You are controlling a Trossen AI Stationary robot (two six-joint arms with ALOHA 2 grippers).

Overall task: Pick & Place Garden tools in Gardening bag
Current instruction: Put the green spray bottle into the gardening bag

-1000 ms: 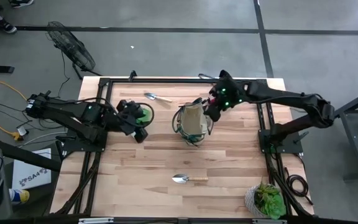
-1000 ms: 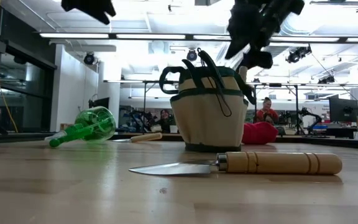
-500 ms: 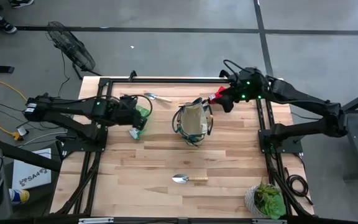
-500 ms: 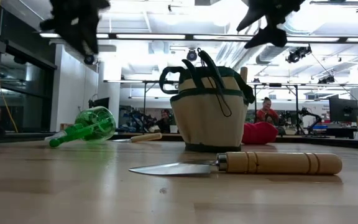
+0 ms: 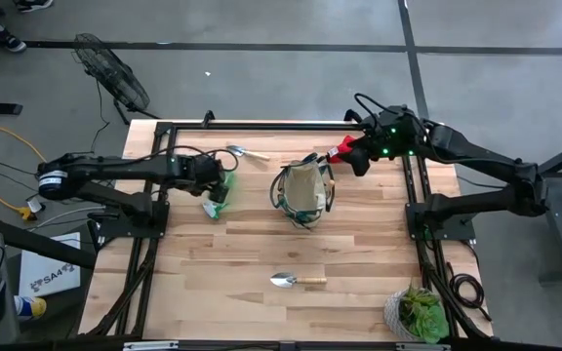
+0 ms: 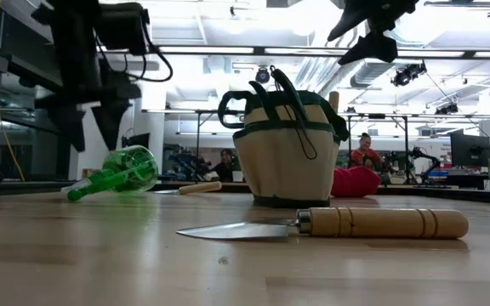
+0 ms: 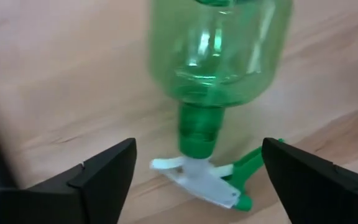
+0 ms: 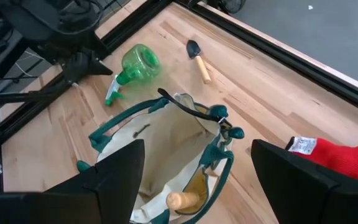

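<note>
Left wrist view: the left hand (image 7: pixel 194 171) hangs with fingers spread wide over the green spray bottle (image 7: pixel 222 68), which lies on its side on the table (image 7: pixel 61 81).

Clear thin plastic looks light, smooth and likely slippery on the round body; the narrow neck by the white trigger seems the safer hold. The bottle lies left of the gardening bag (image 5: pixel 303 191). The right hand (image 5: pixel 355 157), wide and empty, hovers beside the bag above the red piece (image 5: pixel 340 148).
</note>
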